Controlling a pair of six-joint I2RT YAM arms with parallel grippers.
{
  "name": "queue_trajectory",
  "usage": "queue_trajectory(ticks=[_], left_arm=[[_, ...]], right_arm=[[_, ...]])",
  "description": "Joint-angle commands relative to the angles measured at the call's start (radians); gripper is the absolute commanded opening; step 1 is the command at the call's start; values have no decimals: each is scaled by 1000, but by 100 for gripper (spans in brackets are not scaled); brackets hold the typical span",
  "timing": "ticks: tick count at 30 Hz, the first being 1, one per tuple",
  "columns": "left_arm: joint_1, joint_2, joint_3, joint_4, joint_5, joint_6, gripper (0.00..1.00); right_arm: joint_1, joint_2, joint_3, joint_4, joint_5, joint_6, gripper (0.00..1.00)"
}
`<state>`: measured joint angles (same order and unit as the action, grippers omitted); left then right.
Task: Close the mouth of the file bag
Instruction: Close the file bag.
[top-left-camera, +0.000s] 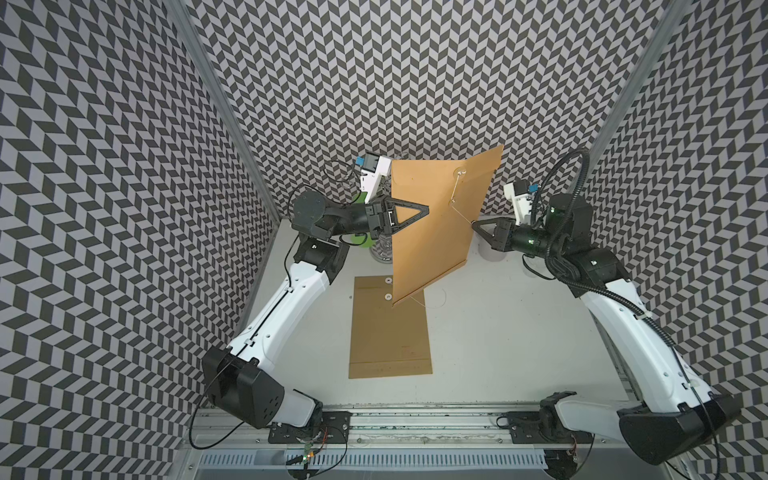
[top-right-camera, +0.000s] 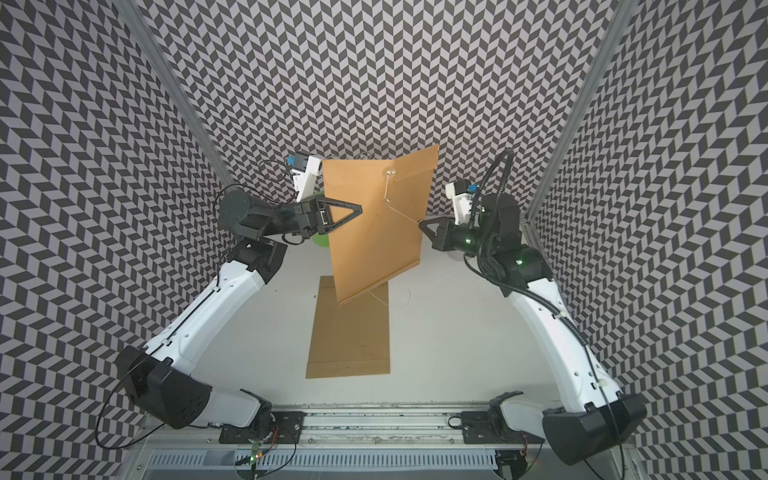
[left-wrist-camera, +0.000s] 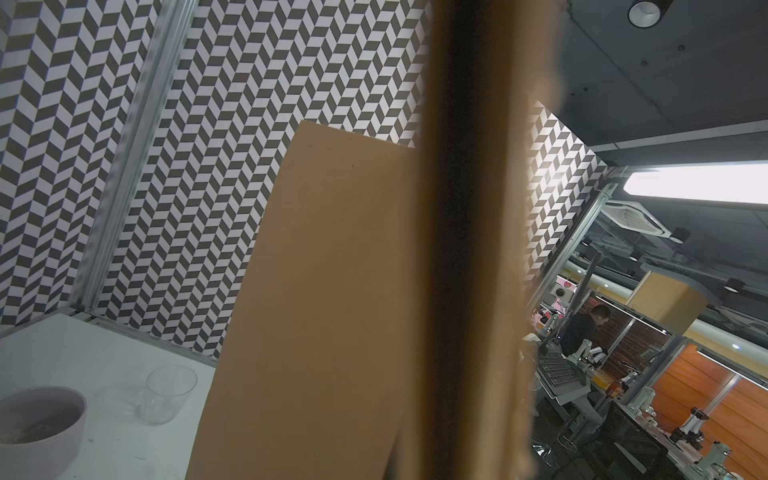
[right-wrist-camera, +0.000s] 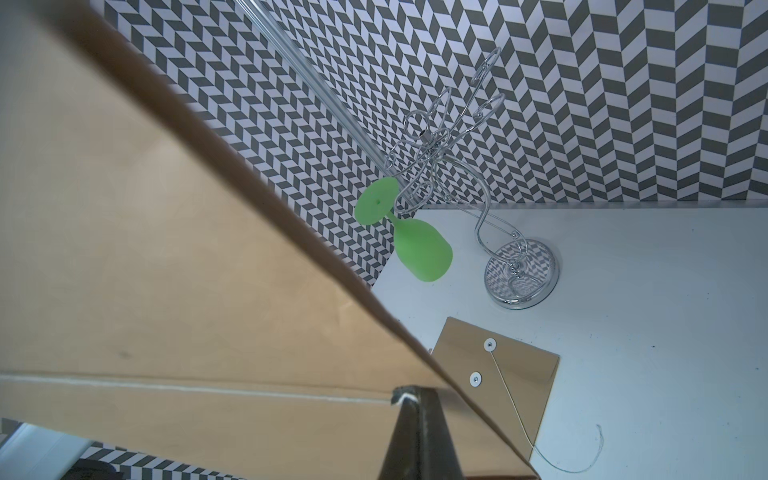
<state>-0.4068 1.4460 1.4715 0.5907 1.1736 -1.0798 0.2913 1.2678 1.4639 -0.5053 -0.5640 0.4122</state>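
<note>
The file bag (top-left-camera: 436, 232) hangs upright over the desk (top-left-camera: 519, 332) toward 12 o'clock, with the left fingers (top-left-camera: 424, 209) clamped on its 9 o'clock side. At 3 o'clock the right fingers (top-left-camera: 478, 227) pinch its string (top-left-camera: 461, 212) taut. A second bag (top-left-camera: 388, 336) lies flat at 6 o'clock.

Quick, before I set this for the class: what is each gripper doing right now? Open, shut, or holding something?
Left gripper: shut on the raised file bag.
Right gripper: shut on the string of that bag.
</note>
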Motion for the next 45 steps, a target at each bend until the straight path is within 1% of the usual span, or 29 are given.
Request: queue_trajectory(ticks=[1, 5, 8, 11, 14, 17, 18, 20, 25, 29, 33, 45], left_arm=[[-9, -40, 21, -8, 18, 38, 0], [-1, -51, 19, -88, 14, 100, 0], [5, -57, 21, -175, -2, 160, 0], [9, -57, 21, -219, -14, 187, 0], [10, -54, 27, -279, -36, 220, 0], [17, -53, 22, -309, -36, 227, 0], [21, -52, 20, -312, -67, 226, 0], [30, -52, 21, -324, -84, 225, 0], [39, -31, 56, -417, -142, 261, 0], [48, -15, 65, -420, -164, 244, 0], [47, -10, 69, -431, -168, 250, 0], [47, -4, 105, -601, -251, 363, 0]], right_arm=[[-9, -26, 48, 25, 39, -2, 0], [-21, -21, 104, -6, 125, -32, 0], [-24, -12, 161, -28, 170, -53, 0], [-24, 2, 222, -50, 200, -72, 0], [-24, 17, 267, -62, 197, -76, 0], [-24, 21, 288, -67, 210, -79, 0], [-24, 18, 292, -70, 215, -81, 0], [-24, 18, 296, -74, 218, -85, 0], [-19, 12, 272, -64, 191, -73, 0], [-20, -5, 238, -60, 200, -69, 0], [-20, -6, 247, -67, 212, -75, 0], [-18, 16, 314, -86, 225, -87, 0]])
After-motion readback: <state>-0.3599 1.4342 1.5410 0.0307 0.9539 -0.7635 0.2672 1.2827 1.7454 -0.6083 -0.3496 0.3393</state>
